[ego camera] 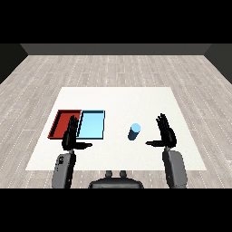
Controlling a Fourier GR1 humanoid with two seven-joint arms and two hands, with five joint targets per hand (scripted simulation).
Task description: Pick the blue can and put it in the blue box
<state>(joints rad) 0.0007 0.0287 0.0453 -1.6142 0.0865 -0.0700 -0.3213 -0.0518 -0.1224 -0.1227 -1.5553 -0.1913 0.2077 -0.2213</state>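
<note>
The blue can [134, 132] stands upright on the white table [118, 102], right of the trays. The light blue tray [92, 125] lies left of centre with nothing in it. My right hand [166, 133] hovers to the right of the can, apart from it, fingers straight and thumb pointing toward the can. My left hand [70, 136] is open too, raised over the near edge of the two trays, thumb pointing right.
The red tray [65, 123] lies against the left side of the light blue tray. Both grey forearms come in from the lower corners. The table's near edge runs just behind the wrists.
</note>
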